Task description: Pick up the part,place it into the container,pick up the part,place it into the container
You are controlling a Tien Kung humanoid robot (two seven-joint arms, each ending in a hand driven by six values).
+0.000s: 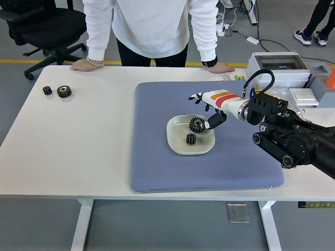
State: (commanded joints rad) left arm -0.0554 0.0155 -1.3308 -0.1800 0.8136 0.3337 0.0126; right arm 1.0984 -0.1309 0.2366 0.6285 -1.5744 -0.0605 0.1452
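Gears are the business at hand; the right hand (208,111) reaches in from the right over the blue mat (157,162) and hangs above the white dish (176,148), fingers spread and holding nothing that I can make out; the larger gear (197,124) sits just under the thumb, tilted on its edge against the dish's far side, and whether a fingertip touches it I cannot tell; my judgement is that it has been let go and is settling into the dish. A smaller gear (191,138) lies in the dish just beside it, nearer the middle; so both parts appear to be in the container, and the task looks nearly complete. The dish stands at the mat's centre, likely so that the padded cloth stops parts from rolling or bouncing on the hard table (68,141). Two more gears, a small spare gear (47,90) and a bigger spare gear (64,91), rest close together at the table's far left, out of the working area. A person at the far side leans with one hand (84,64) and the other hand (219,66) flat on the table's edge, touching nothing else. The left arm is not in view.
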